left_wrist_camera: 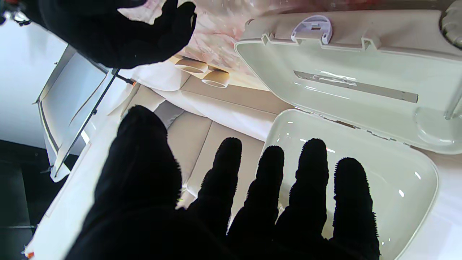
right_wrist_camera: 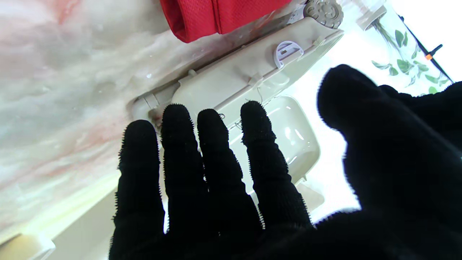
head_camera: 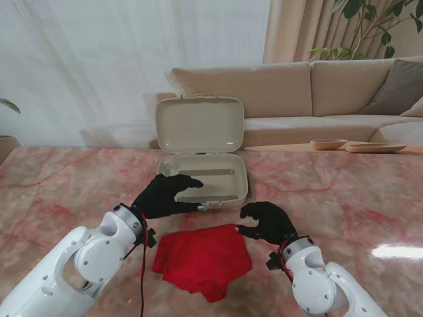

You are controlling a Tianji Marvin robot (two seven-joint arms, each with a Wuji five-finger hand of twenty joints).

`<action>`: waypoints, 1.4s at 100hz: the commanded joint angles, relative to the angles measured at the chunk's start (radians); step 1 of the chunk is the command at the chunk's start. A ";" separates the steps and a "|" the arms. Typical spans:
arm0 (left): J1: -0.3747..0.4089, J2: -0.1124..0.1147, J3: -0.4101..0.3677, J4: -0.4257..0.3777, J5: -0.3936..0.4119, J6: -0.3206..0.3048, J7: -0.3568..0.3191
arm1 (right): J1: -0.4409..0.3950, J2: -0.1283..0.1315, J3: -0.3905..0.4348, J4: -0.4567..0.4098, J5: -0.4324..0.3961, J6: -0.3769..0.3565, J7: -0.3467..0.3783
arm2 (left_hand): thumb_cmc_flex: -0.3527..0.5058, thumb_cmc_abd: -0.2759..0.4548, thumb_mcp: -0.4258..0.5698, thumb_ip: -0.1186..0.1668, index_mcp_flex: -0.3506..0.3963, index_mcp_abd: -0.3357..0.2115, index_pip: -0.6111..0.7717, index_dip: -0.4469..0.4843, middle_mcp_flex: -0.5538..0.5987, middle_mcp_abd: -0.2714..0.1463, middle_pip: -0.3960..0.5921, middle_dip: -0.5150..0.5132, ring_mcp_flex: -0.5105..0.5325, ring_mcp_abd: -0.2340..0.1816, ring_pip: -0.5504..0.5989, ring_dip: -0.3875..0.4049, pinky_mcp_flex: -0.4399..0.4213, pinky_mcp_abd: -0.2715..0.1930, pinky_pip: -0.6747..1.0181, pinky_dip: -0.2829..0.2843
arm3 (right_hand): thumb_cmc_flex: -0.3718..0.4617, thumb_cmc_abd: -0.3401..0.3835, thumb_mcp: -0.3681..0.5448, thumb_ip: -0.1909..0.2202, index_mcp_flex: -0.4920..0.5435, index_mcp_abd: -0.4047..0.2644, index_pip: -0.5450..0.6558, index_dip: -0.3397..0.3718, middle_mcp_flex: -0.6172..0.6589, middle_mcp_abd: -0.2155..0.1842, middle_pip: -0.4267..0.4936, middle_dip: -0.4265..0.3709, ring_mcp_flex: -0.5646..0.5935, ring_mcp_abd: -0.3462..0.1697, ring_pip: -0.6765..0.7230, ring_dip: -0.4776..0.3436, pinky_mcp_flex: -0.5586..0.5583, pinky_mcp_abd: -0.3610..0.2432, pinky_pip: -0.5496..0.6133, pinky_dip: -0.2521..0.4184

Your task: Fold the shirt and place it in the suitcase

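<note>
Your left hand [head_camera: 164,196] hovers with fingers spread and empty over the near rim of the open suitcase [head_camera: 228,193]. Your right hand [head_camera: 268,221], also spread and empty, sits just beside the folded red shirt [head_camera: 203,258] on the table [head_camera: 59,185].

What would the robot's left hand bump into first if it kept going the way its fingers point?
Probably the open suitcase: the left hand points over its near rim, toward the raised lid. Height is hard to judge.
</note>
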 commanded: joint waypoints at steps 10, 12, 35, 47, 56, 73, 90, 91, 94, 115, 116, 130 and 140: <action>0.075 -0.004 0.020 -0.033 0.040 0.038 0.071 | -0.060 0.010 -0.002 -0.059 -0.067 -0.013 -0.012 | 0.001 0.004 -0.030 0.015 0.021 0.051 -0.030 0.006 0.039 -0.003 -0.012 0.022 0.023 0.018 0.033 0.028 0.015 0.000 0.029 0.031 | -0.073 -0.022 0.004 -0.024 -0.071 0.022 -0.050 -0.005 -0.078 -0.001 -0.038 -0.029 -0.070 -0.032 -0.028 -0.045 -0.033 -0.032 -0.039 -0.024; 0.081 -0.005 0.024 -0.035 0.048 0.044 0.080 | -0.066 0.011 -0.002 -0.066 -0.080 -0.012 -0.016 | 0.005 -0.001 -0.030 0.015 0.022 0.055 -0.031 0.006 0.040 -0.003 -0.010 0.024 0.025 0.019 0.035 0.030 0.016 0.002 0.031 0.033 | -0.079 -0.021 0.001 -0.026 -0.077 0.025 -0.055 -0.007 -0.085 0.000 -0.041 -0.030 -0.075 -0.032 -0.030 -0.046 -0.037 -0.034 -0.043 -0.025; 0.110 -0.011 0.067 -0.033 0.067 0.086 0.124 | -0.113 0.012 -0.036 -0.106 -0.152 0.003 -0.069 | 0.021 -0.023 -0.031 0.015 0.021 0.086 -0.046 0.009 0.047 -0.015 0.012 0.039 0.038 0.015 0.056 0.054 0.022 0.017 0.045 0.053 | -0.117 0.001 -0.033 -0.032 -0.125 0.067 -0.114 -0.031 -0.165 0.025 -0.071 -0.043 -0.154 -0.023 -0.066 -0.068 -0.075 -0.051 -0.100 -0.036; 0.114 -0.008 0.076 -0.029 0.093 0.088 0.126 | -0.115 0.013 -0.067 -0.102 -0.169 0.014 -0.082 | 0.017 -0.027 -0.032 0.015 0.026 0.090 -0.042 0.015 0.047 -0.017 0.018 0.043 0.040 0.011 0.054 0.055 0.022 0.016 0.045 0.055 | -0.127 0.006 -0.048 -0.033 -0.143 0.082 -0.127 -0.037 -0.192 0.033 -0.079 -0.046 -0.182 -0.018 -0.075 -0.075 -0.091 -0.054 -0.117 -0.042; 0.112 -0.004 0.084 -0.019 0.107 0.085 0.118 | -0.108 0.016 -0.088 -0.094 -0.183 0.023 -0.080 | 0.016 -0.028 -0.032 0.015 0.025 0.097 -0.040 0.019 0.045 -0.018 0.021 0.045 0.038 0.011 0.050 0.054 0.020 0.017 0.042 0.055 | -0.131 0.004 -0.055 -0.033 -0.153 0.091 -0.137 -0.042 -0.209 0.039 -0.084 -0.049 -0.200 -0.014 -0.080 -0.080 -0.103 -0.053 -0.127 -0.047; 0.099 0.004 0.099 0.007 0.146 0.093 0.097 | -0.081 0.018 -0.123 -0.068 -0.187 0.031 -0.074 | 0.014 -0.028 -0.031 0.015 0.013 0.117 -0.044 0.023 0.034 -0.014 0.024 0.048 0.031 0.012 0.040 0.050 0.017 0.017 0.032 0.051 | -0.134 0.005 -0.061 -0.032 -0.188 0.106 -0.160 -0.055 -0.254 0.046 -0.099 -0.056 -0.249 -0.012 -0.097 -0.093 -0.131 -0.059 -0.152 -0.058; 0.100 0.007 0.100 0.022 0.134 0.099 0.075 | -0.053 0.020 -0.150 -0.042 -0.195 0.045 -0.070 | 0.045 -0.054 -0.022 0.019 -0.030 0.147 -0.071 0.019 -0.013 -0.001 0.013 0.047 -0.001 0.009 0.016 0.035 0.006 0.007 0.010 0.037 | -0.134 0.000 -0.058 -0.031 -0.224 0.122 -0.184 -0.068 -0.292 0.053 -0.109 -0.067 -0.295 -0.013 -0.114 -0.108 -0.155 -0.069 -0.179 -0.073; 0.101 0.008 0.099 0.022 0.133 0.098 0.072 | -0.052 0.020 -0.151 -0.040 -0.196 0.045 -0.070 | 0.049 -0.057 -0.021 0.019 -0.034 0.149 -0.073 0.018 -0.018 -0.001 0.012 0.046 -0.003 0.009 0.014 0.034 0.005 0.006 0.008 0.036 | -0.134 -0.001 -0.058 -0.031 -0.225 0.122 -0.184 -0.068 -0.292 0.053 -0.109 -0.067 -0.296 -0.013 -0.114 -0.109 -0.155 -0.069 -0.180 -0.074; 0.102 0.009 0.098 0.024 0.131 0.097 0.066 | -0.047 0.021 -0.154 -0.037 -0.196 0.048 -0.066 | 0.069 -0.072 -0.016 0.021 -0.043 0.154 -0.080 0.016 -0.029 0.004 0.010 0.045 -0.009 0.008 0.009 0.030 0.004 0.002 0.005 0.033 | -0.135 -0.004 -0.057 -0.031 -0.227 0.121 -0.186 -0.070 -0.307 0.050 -0.114 -0.070 -0.302 -0.014 -0.116 -0.111 -0.157 -0.070 -0.183 -0.076; 0.107 0.025 0.083 0.015 0.118 0.100 -0.034 | -0.024 0.022 -0.171 -0.015 -0.183 0.064 -0.048 | 0.178 -0.159 0.006 0.038 -0.088 0.182 -0.144 -0.008 -0.107 0.025 -0.008 0.023 -0.065 0.009 -0.031 -0.022 -0.005 -0.025 -0.038 -0.018 | -0.157 0.004 -0.056 -0.036 -0.251 0.128 -0.200 -0.079 -0.341 0.047 -0.130 -0.083 -0.333 -0.011 -0.123 -0.123 -0.174 -0.073 -0.202 -0.089; 0.107 0.026 0.083 0.015 0.117 0.101 -0.039 | -0.023 0.021 -0.172 -0.013 -0.182 0.064 -0.049 | 0.180 -0.163 0.007 0.039 -0.087 0.182 -0.147 -0.010 -0.108 0.026 -0.008 0.022 -0.066 0.011 -0.033 -0.026 -0.005 -0.025 -0.040 -0.023 | -0.157 0.004 -0.056 -0.036 -0.251 0.128 -0.200 -0.079 -0.341 0.047 -0.130 -0.083 -0.333 -0.011 -0.123 -0.123 -0.174 -0.073 -0.202 -0.089; 0.099 0.030 0.083 0.022 0.104 0.119 -0.070 | -0.005 0.019 -0.190 0.006 -0.179 0.071 -0.060 | 0.173 -0.176 0.006 0.040 -0.092 0.190 -0.164 -0.018 -0.128 0.035 -0.017 0.011 -0.087 0.012 -0.048 -0.047 -0.013 -0.029 -0.046 -0.043 | -0.169 0.017 -0.069 -0.043 -0.265 0.133 -0.207 -0.082 -0.357 0.044 -0.134 -0.085 -0.354 0.001 -0.128 -0.127 -0.189 -0.069 -0.210 -0.092; 0.092 0.033 0.092 0.025 0.108 0.137 -0.085 | 0.007 0.020 -0.202 0.015 -0.177 0.080 -0.053 | 0.153 -0.166 0.002 0.040 -0.103 0.193 -0.174 -0.022 -0.139 0.039 -0.022 0.005 -0.097 0.015 -0.051 -0.056 -0.022 -0.028 -0.049 -0.054 | -0.171 0.021 -0.076 -0.045 -0.276 0.136 -0.212 -0.085 -0.369 0.045 -0.137 -0.087 -0.371 0.010 -0.133 -0.130 -0.204 -0.058 -0.221 -0.095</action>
